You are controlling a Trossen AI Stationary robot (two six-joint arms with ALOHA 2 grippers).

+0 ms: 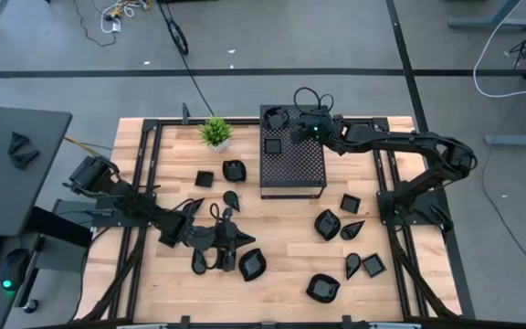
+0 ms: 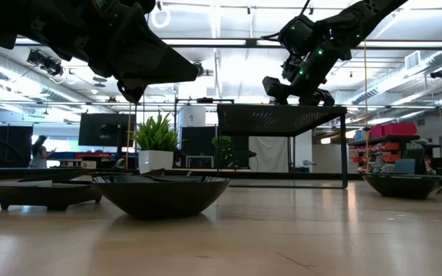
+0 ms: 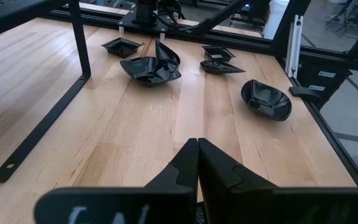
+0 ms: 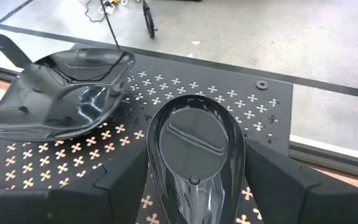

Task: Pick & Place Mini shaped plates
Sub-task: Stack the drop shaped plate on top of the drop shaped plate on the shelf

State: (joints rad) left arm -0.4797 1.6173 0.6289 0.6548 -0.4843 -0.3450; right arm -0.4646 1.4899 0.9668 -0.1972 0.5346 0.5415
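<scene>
Small glossy black mini shaped plates lie scattered on the wooden table [image 1: 290, 274], such as a square one [image 1: 252, 265] and a leaf one [image 1: 327, 224]. My right gripper [image 1: 292, 126] hovers over the far right part of the black perforated box [image 1: 292, 169], shut on a teardrop plate [image 4: 194, 143]. A square-ish plate [image 4: 67, 90] rests on the box top beside it. My left gripper [image 1: 240, 236] hangs shut above the table left of centre, holding nothing; ahead of it lie several plates [image 3: 151, 65]. My right gripper pinches the teardrop plate between its two fingers, one on each long rim [image 4: 153, 171] near the narrow end. The fingers [image 4: 272, 180] lie along the plate, slanting down from the table's right. The wide end points away, over the box top [image 4: 229, 99]; whether it rests there I cannot tell.
A small green potted plant [image 1: 215, 132] stands at the far edge, left of the box. Black frame rails [image 1: 144, 174] run along both sides of the table. Bare wood [image 3: 135, 124] lies between my left gripper and the plates beyond it.
</scene>
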